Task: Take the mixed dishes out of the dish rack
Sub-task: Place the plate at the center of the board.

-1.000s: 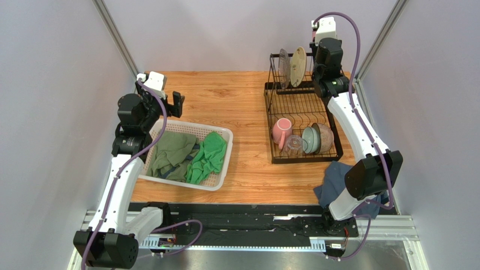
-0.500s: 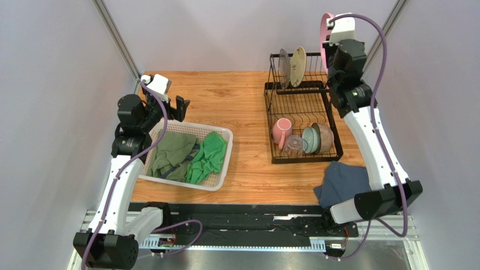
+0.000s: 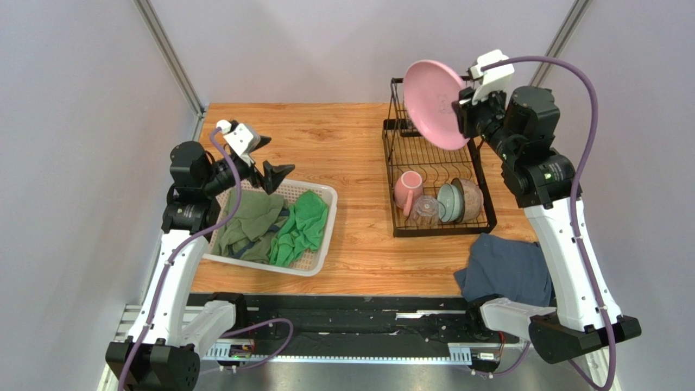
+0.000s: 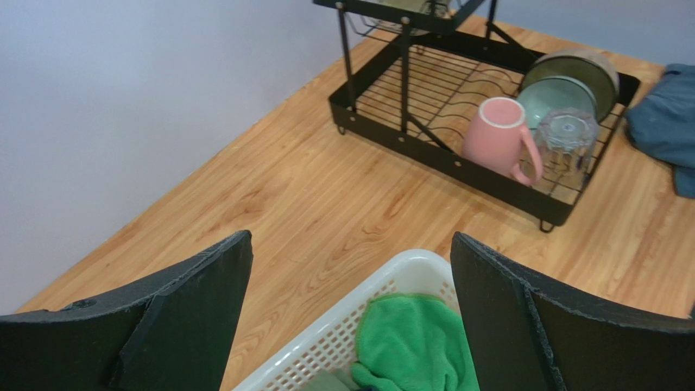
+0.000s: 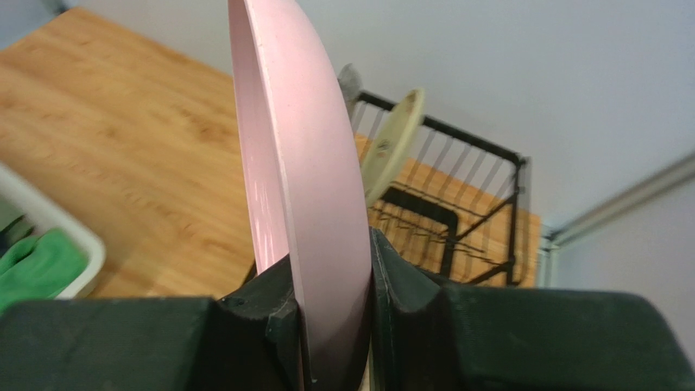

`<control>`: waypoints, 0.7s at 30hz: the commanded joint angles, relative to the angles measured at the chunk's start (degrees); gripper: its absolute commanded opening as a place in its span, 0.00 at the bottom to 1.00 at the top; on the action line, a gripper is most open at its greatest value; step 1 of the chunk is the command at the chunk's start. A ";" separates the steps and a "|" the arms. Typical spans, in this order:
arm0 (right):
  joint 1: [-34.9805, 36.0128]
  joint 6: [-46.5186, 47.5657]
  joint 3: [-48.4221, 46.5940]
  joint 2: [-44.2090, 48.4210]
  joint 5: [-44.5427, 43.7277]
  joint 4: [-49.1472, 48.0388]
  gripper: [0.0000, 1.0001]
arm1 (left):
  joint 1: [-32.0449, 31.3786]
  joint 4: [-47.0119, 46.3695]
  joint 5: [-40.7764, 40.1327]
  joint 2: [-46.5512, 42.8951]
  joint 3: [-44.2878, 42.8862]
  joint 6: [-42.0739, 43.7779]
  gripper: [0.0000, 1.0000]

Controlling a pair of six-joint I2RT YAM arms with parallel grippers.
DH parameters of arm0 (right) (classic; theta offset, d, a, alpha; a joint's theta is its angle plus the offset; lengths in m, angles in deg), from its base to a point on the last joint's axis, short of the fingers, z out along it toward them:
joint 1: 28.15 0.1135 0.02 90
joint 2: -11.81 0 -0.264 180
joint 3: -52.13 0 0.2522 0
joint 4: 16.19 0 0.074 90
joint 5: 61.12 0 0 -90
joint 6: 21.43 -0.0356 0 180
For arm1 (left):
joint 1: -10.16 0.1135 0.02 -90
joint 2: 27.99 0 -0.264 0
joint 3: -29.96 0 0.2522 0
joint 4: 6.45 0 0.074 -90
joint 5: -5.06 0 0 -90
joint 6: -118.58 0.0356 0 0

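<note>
My right gripper (image 3: 463, 110) is shut on the rim of the large pink plate (image 3: 435, 92) and holds it tilted in the air above the black dish rack (image 3: 440, 231). In the right wrist view the pink plate (image 5: 302, 163) stands edge-on between my fingers, with the cream plate (image 5: 391, 147) and a sliver of the grey plate (image 5: 349, 81) in the upper shelf behind it. The lower tray holds the pink mug (image 3: 406, 190), glass cup (image 3: 424, 210), teal bowl (image 3: 448, 202) and brown bowl (image 3: 471, 198). My left gripper (image 3: 273, 175) is open and empty above the basket's far edge.
A white mesh basket (image 3: 322, 236) with green cloths (image 3: 302, 228) sits at the left front. A blue-grey cloth (image 3: 506, 269) lies at the right front, below the rack. The left wrist view shows the rack (image 4: 457, 155) and mug (image 4: 498, 138) across bare wood.
My right gripper has swung the pink plate up and towards the left. My left gripper has turned right, towards the basket and the rack.
</note>
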 commanded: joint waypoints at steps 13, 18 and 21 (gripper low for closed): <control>12.91 2.35 13.44 1.52 24.50 -0.01 0.00 | -15.16 1.91 3.28 -1.75 -0.06 13.41 0.98; 16.24 4.19 15.02 0.99 25.47 -0.09 0.00 | -17.71 2.62 5.38 -0.43 -1.21 14.65 0.97; 17.82 5.07 15.38 0.55 26.09 -0.09 0.00 | -19.12 1.39 5.30 0.27 -1.30 14.82 0.97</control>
